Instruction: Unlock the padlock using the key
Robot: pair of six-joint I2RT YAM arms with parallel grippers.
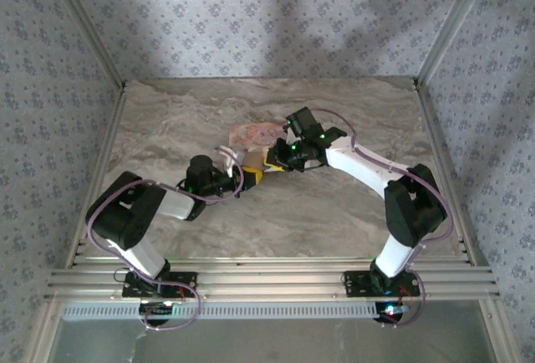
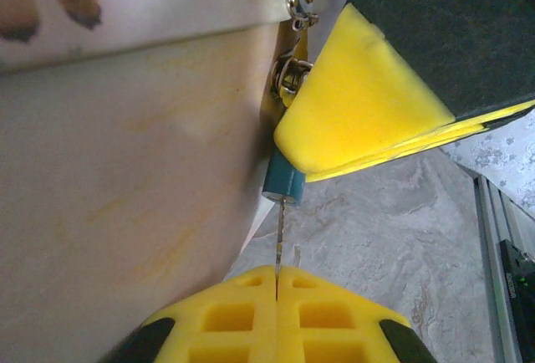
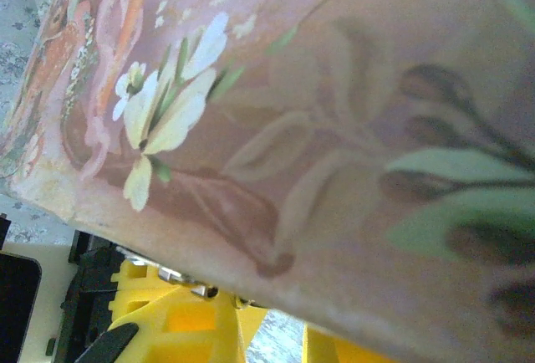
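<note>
Left wrist view: my left fingers [image 2: 284,288] pressed together on key [image 2: 277,242]. Key long axis upright in frame, tip up into underside of padlock [image 2: 282,184]. Padlock sits against pink box [image 2: 125,179] side, partly under my right fingers [image 2: 359,112]; right grip: cannot tell. Top view: both arms meet mid-worktop [image 1: 167,120] at box; key too small to see. Right wrist view: flowered box lid.

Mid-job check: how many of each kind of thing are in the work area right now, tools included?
pink box: 1
padlock: 1
key: 1
tools: 0
Total: 3
</note>
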